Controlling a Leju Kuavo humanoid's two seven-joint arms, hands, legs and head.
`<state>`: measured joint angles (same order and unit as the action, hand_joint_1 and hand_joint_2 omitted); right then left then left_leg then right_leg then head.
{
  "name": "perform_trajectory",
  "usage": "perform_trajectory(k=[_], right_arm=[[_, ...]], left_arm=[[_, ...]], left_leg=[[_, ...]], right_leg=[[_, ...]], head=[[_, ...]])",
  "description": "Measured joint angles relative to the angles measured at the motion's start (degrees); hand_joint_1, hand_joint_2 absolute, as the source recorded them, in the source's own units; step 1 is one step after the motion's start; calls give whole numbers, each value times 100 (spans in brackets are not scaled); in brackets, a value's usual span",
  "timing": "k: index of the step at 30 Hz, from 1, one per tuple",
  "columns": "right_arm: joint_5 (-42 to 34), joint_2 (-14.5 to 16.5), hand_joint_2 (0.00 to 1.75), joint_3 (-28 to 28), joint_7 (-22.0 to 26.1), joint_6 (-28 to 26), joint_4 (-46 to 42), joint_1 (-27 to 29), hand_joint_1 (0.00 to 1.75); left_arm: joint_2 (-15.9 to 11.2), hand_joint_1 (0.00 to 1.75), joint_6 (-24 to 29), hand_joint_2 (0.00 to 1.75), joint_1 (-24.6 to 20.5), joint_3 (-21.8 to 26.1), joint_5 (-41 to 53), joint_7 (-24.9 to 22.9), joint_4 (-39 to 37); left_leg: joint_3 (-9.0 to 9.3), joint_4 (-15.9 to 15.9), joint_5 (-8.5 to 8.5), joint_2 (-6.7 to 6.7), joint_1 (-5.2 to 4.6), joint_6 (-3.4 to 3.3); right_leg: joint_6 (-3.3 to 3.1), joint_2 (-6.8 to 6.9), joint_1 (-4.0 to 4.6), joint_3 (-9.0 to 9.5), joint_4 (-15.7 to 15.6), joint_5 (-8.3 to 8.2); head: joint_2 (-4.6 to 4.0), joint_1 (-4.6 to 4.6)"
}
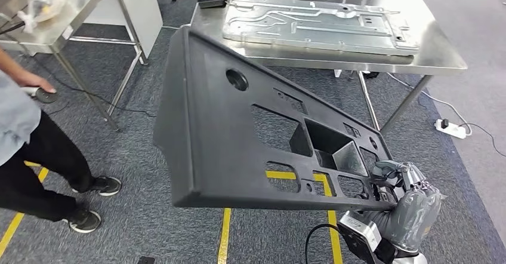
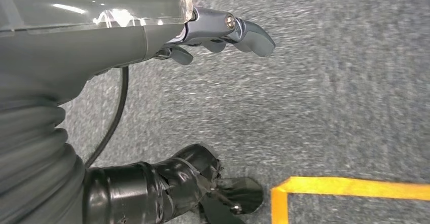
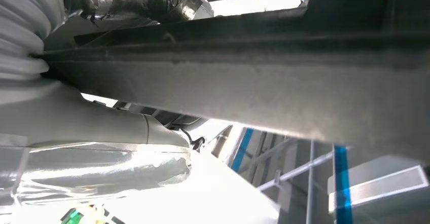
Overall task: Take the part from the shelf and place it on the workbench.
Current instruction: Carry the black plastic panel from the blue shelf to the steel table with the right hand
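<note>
Grey carpet below, right hand (image 1: 412, 207) fingers (image 1: 394, 169) gripping part (image 1: 238, 132) corner

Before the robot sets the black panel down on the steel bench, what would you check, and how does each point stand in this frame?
1. Right hand grips the black panel at its near corner: ok.
2. Grip secure against the panel's long overhang: cannot tell; only one corner is held.
3. Left hand supports the panel: not ok; it hangs over the carpet, holding nothing.
4. Free space on the workbench: not ok; a metal plate covers much of it.
5. Person stands clear of the panel: ok, off to the robot's left.
</note>
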<state>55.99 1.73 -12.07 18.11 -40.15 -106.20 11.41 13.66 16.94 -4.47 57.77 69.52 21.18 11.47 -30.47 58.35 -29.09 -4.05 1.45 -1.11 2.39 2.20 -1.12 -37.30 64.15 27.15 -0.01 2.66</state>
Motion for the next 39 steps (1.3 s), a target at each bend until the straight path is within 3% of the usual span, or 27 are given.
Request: perform_trajectory(k=[2,4,6,7,9,11,12,13,14,16,18,20,22,24,26,27,28,30,32,34,36,37,39], right_arm=[[1,-1,175,0,0,0,-2,-5,175],[1,-2,175,0,1,0,-5,1,175],[0,-1,175,1,1,0,-7,10,175],[0,0,175,2,0,0,-8,7,175],[0,2,175,3,0,0,-7,-2,175],[-1,2,175,3,-1,0,-5,-2,175],[-1,2,175,3,-1,0,-4,0,175],[0,2,175,3,0,0,-4,1,175],[0,2,175,4,1,0,-4,2,175],[0,2,175,4,0,1,-2,-3,175],[-1,2,175,3,-1,2,1,-4,175],[-1,1,175,3,-1,2,-2,8,175],[-1,-2,175,3,-1,1,-5,14,175],[0,-2,175,0,1,0,-7,-2,175],[1,-3,175,-4,1,3,4,-10,175],[3,-4,175,-9,0,4,16,-9,175],[8,-5,175,-19,-6,6,34,-8,175],[17,-7,175,-46,-28,6,69,-13,175],[20,-7,175,-76,-52,5,97,-26,175],[5,-10,175,-99,-66,4,116,-33,175],[-52,-16,175,-120,-45,3,121,-29,175],[-87,-17,175,-129,-19,3,119,-32,175],[-142,-17,175,-151,32,2,116,-40,175]], left_arm=[[1,0,0,175,-9,0,-1,1,0],[2,0,0,175,-23,0,0,2,0],[5,0,0,175,-38,0,1,3,0],[7,0,0,175,-41,0,1,3,0],[7,0,0,175,-36,-1,2,4,0],[7,0,0,175,-13,-1,1,1,0],[7,0,0,175,-2,0,-1,-1,0],[7,0,0,175,4,0,-1,-2,0],[6,0,0,175,6,0,-1,-1,0],[-7,0,1,175,8,0,-2,-1,0],[-15,0,0,175,-2,-1,0,-1,0],[-5,0,-1,175,-17,-1,2,-1,0],[2,0,1,175,-17,0,1,1,0],[3,0,1,175,-15,0,1,2,0],[1,0,-52,175,-2,-1,14,46,0],[0,0,-111,175,5,-4,32,96,0],[-1,0,-180,175,7,-9,53,157,0],[-2,0,-275,175,1,-22,85,243,0],[-3,0,-296,175,-8,-28,91,261,0],[-6,0,-296,175,-9,-28,91,254,0],[-10,0,-295,175,-10,-28,92,244,0],[-11,0,-295,175,-11,-28,92,242,0],[-17,0,-295,175,-9,-28,93,238,0]], left_leg=[[67,-16,-45,-92,-19,65],[125,-54,-68,-187,-33,132],[140,-1,-147,-114,-19,192],[73,167,-261,8,-11,209],[-280,874,-612,277,-10,209],[-683,1570,-813,350,-18,203],[-770,1648,-738,356,-21,193],[-749,1492,-546,370,-21,175],[-634,1141,-281,423,-22,147],[-376,421,82,691,-19,87],[-276,144,136,863,-37,53],[-243,85,156,761,-43,14],[-183,0,188,620,-13,-53],[-137,-52,190,481,-4,-95],[-122,-55,166,360,-10,-96],[-114,-52,151,313,-10,-86],[-100,-50,138,275,-9,-72],[-57,-48,105,230,-5,-37],[-25,-45,70,213,-20,17],[-6,-57,49,207,-32,84],[13,-43,7,214,-22,151],[-15,54,-67,236,-18,172],[-268,628,-388,306,-12,185]], right_leg=[[-70,138,55,230,-454,-126],[-147,59,87,227,-487,-110],[-224,-59,59,264,-543,-123],[-266,-113,43,288,-576,-133],[-330,-223,40,315,-594,-130],[-366,-369,65,319,-573,-109],[-373,-454,76,326,-558,-96],[-372,-542,85,339,-541,-81],[-364,-629,91,355,-523,-63],[-327,-773,93,355,-471,-24],[-257,-891,66,309,-443,-13],[-175,-996,38,283,-457,-25],[-114,-788,57,221,-311,69],[-57,-416,61,-60,256,366],[0,-274,21,-429,926,618],[20,-252,-1,-504,1043,603],[30,-237,-18,-456,934,479],[12,-195,-30,-61,168,86],[-43,-153,7,262,-444,-109],[-104,-151,51,310,-537,-91],[-178,-179,43,346,-585,-94],[-221,-187,33,377,-619,-101],[-296,-197,26,429,-664,-98]], head=[[0,-1],[1,-2],[1,-2],[1,-4],[0,-7],[0,-9],[0,-8],[1,-8],[1,-8],[1,-5],[1,-6],[1,-9],[1,8],[1,27],[0,30],[0,29],[0,30],[1,31],[0,31],[1,28],[1,27],[1,26],[1,23]])
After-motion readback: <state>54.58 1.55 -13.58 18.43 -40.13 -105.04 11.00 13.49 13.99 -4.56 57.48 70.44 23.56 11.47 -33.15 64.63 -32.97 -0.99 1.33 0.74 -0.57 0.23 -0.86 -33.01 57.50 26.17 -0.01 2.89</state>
